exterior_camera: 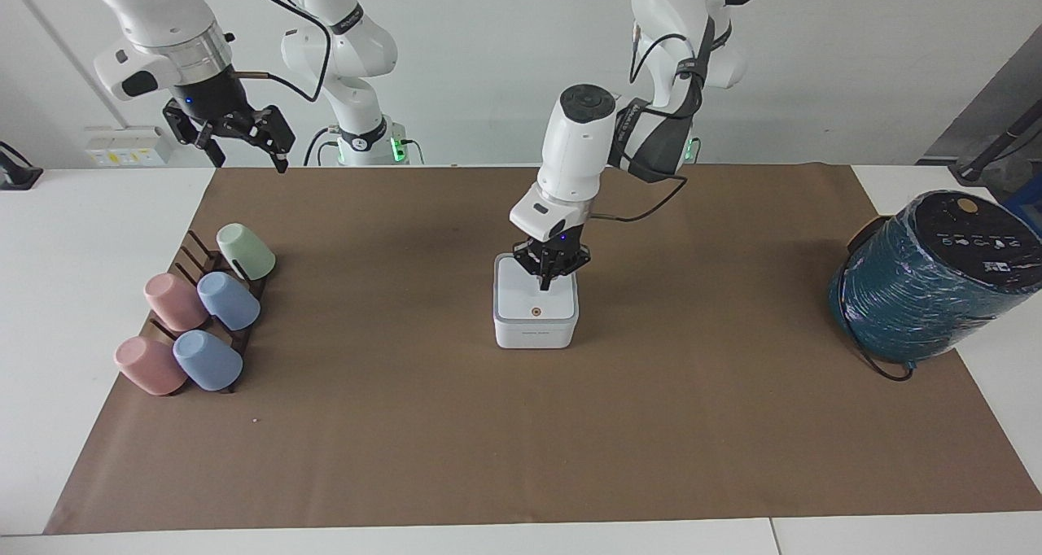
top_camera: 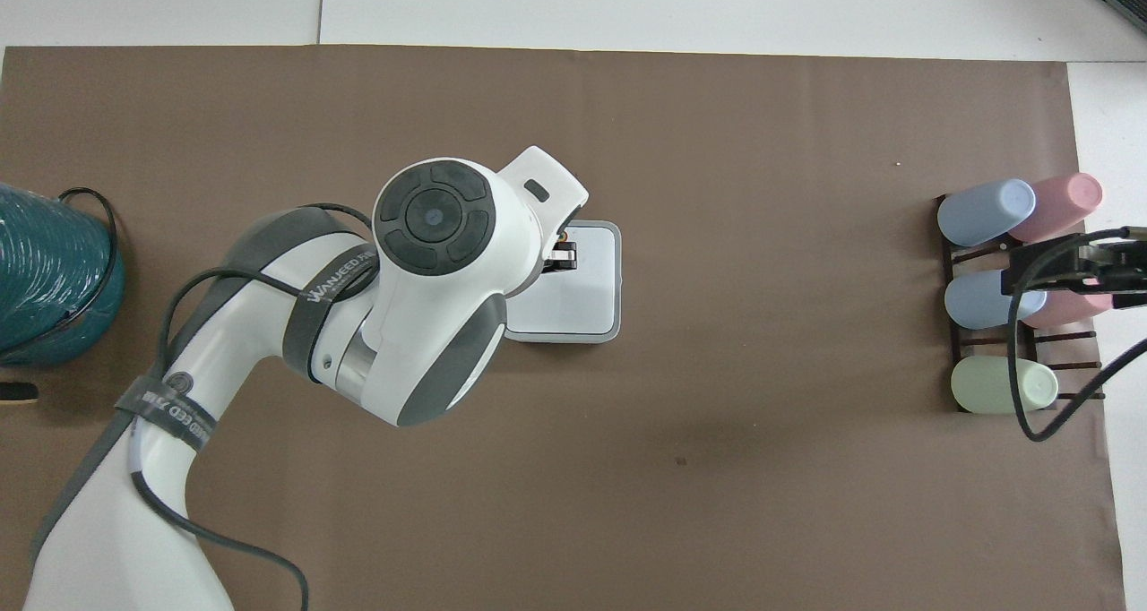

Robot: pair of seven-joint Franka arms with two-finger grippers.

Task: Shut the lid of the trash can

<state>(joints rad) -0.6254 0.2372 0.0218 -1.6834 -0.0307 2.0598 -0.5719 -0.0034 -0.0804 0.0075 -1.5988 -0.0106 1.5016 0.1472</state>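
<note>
The white trash can (exterior_camera: 535, 333) stands mid-table on the brown mat. Its lid (exterior_camera: 521, 296) lies flat on top, the orange dot (exterior_camera: 535, 311) facing up. The lid also shows in the overhead view (top_camera: 587, 297). My left gripper (exterior_camera: 547, 281) points down just above the lid, near the orange dot. Its fingers are together and hold nothing. In the overhead view the left arm hides most of the left gripper (top_camera: 562, 257). My right gripper (exterior_camera: 244, 142) waits open, high in the air. In the overhead view the right gripper (top_camera: 1080, 271) is over the cup rack.
A rack of several pastel cups (exterior_camera: 199, 311) lies toward the right arm's end and also shows in the overhead view (top_camera: 995, 297). A large teal wrapped cylinder (exterior_camera: 928, 274) with a black cable lies at the left arm's end (top_camera: 45, 279).
</note>
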